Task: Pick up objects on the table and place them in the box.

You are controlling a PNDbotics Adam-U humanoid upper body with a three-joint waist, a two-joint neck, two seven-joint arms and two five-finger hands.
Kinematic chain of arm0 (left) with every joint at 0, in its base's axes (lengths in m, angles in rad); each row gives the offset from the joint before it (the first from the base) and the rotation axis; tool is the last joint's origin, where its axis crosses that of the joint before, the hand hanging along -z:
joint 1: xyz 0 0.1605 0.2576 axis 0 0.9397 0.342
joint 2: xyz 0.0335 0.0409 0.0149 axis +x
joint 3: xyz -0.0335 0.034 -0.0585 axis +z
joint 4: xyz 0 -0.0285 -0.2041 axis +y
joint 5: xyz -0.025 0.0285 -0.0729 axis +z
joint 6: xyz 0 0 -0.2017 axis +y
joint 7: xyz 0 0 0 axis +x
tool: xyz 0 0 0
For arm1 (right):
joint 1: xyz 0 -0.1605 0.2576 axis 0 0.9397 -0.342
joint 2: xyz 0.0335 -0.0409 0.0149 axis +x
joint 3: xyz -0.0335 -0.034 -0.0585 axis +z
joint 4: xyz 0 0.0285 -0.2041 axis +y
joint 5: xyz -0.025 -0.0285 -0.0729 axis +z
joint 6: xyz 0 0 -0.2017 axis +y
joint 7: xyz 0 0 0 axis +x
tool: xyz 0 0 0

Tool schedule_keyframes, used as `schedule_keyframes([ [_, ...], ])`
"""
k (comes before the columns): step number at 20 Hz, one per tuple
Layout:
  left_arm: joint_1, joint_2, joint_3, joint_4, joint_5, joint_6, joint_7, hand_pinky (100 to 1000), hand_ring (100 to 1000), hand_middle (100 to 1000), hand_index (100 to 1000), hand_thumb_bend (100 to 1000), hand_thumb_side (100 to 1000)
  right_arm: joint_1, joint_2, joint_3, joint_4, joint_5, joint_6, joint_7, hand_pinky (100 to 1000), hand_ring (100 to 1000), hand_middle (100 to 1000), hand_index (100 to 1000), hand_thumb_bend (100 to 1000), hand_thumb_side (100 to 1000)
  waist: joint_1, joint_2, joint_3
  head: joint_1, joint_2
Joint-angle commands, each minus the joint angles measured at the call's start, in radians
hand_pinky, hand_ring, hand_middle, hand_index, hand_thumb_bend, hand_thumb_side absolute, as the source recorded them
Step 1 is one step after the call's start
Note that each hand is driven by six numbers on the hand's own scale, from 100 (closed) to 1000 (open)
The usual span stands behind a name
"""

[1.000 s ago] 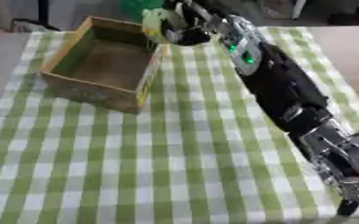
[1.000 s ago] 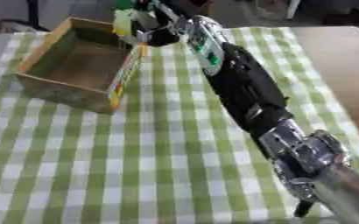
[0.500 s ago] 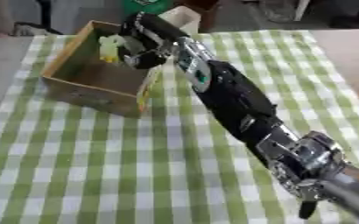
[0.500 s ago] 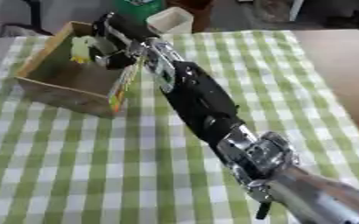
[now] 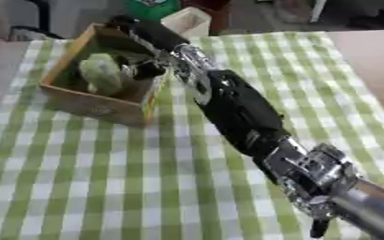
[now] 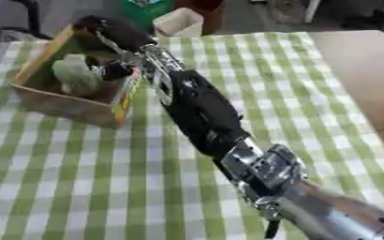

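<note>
A: Which step does this look like?

B: The placing step, by the look of it. The right arm reaches from the lower right across the green checked tablecloth point(image 5: 105, 178), and the right hand point(image 5: 142, 70) sits over the open wooden box point(image 5: 89, 101) at the far left of the table. A pale green object point(image 5: 101, 77) is inside the box, just beside the hand.

A: Is the hand holding it?

B: No, it has let go. The hand is a dark blur at the box's right wall, and its fingers are spread, not closed round the object. The object is touching or very near the hand.

A: How does the object lie?

B: It is an oblong, soft-edged shape. Its long axis runs roughly from the far side of the box towards the near wall, leaning a little to the right at the near end. Which end is its top is not clear.

A: And the next move?

B: Judging from this, the hand needs to lift straight up clear of the right wall before swinging back, so the box is not dragged.

A: The left hand?

B: It shows in neither view.
</note>
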Motion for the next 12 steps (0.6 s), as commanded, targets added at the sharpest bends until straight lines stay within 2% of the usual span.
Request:
schedule_keyframes([
  [1,-0.007,0.015,0.014,-0.019,-0.003,-0.001,0.008,470,708,634,530,207,377,-0.011,-0.05,-0.002,-0.078,-0.039,0.029,-0.031,857,944,940,949,100,155,0.004,-0.015,-0.009,0.014,-0.012],
  [3,-0.001,0.019,0.021,-0.017,-0.006,-0.001,0.014,470,708,634,529,207,380,0.008,-0.083,0.0,-0.124,-0.107,0.047,-0.055,834,916,895,917,100,150,0.003,-0.015,-0.023,0.026,-0.012],
  [5,0.004,0.023,0.029,-0.015,-0.01,-0.001,0.021,470,708,634,529,207,382,0.037,-0.127,0.005,-0.177,-0.202,0.063,-0.075,794,872,839,874,100,184,0.003,-0.015,-0.037,0.039,-0.012],
  [8,0.011,0.029,0.039,-0.01,-0.015,0.0,0.031,470,709,634,529,206,388,0.104,-0.211,0.012,-0.277,-0.386,0.078,-0.098,758,837,795,843,100,240,0.001,-0.014,-0.058,0.058,-0.013],
  [12,0.018,0.034,0.051,-0.003,-0.022,0.0,0.042,470,710,635,528,204,395,0.24,-0.338,0.004,-0.446,-0.642,0.093,-0.103,741,823,780,828,100,274,0.001,-0.007,-0.081,0.08,-0.013],
])
